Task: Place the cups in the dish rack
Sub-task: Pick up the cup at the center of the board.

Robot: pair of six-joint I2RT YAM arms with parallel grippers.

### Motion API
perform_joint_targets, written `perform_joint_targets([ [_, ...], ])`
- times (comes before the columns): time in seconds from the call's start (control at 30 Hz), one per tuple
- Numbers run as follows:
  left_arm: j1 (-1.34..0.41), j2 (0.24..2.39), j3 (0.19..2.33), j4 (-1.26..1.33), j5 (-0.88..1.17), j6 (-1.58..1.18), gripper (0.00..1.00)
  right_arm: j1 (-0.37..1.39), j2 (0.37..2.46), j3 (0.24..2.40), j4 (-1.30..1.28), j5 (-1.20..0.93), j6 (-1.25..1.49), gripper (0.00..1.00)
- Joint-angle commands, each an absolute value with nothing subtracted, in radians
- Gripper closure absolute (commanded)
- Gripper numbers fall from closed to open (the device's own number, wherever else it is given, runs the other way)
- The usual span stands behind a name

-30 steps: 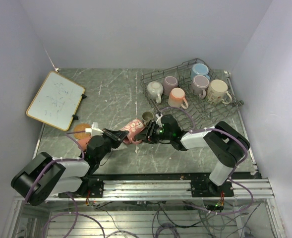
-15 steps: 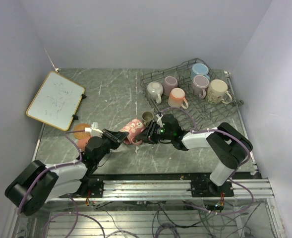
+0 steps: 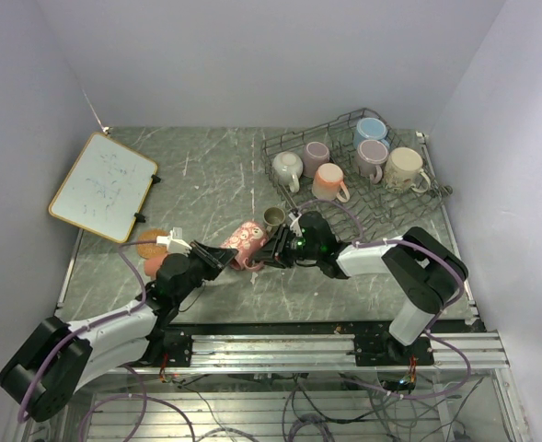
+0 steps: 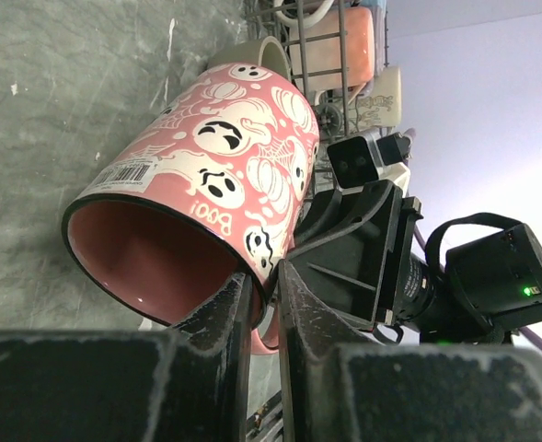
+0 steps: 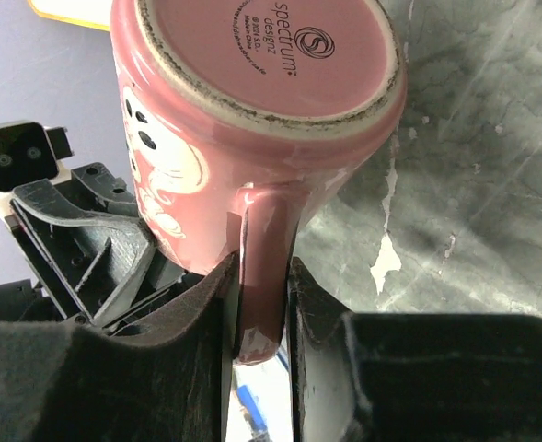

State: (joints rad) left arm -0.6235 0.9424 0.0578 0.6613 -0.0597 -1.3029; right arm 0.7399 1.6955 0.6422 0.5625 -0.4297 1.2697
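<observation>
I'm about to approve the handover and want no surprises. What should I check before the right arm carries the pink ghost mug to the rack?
1. Right gripper on the handle of the pink mug: ok, jaws closed on it.
2. Left gripper released: not ok, jaws pinch the rim.
3. Mug lifted off the table: cannot tell.
4. Free room in the dish rack: ok, near-right part bare.
5. Small olive mug out of the way: not ok, it stands right beside the pink mug, toward the rack.
</observation>
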Motion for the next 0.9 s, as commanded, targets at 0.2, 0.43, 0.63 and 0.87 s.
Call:
perform_joint_targets([
  [0.2,-0.630,0.824,0.081,0.465,-0.020,-1.228,0.68,0.778,1.716,0.727,0.631,-0.454,1.202,1.00],
  [0.43,-0.630,0.710,0.088,0.340,-0.042,-1.220,0.60,0.776,1.702,0.794,0.512,-0.426,1.052,1.00],
  [0.63,-0.630,0.708,0.102,0.315,-0.027,-1.218,0.53,0.770,1.702,0.776,0.573,-0.455,1.077,1.00],
  [0.87,-0.630,0.618,0.109,0.213,-0.018,-1.219,0.47,0.748,1.680,0.763,0.620,-0.484,1.101,1.00],
])
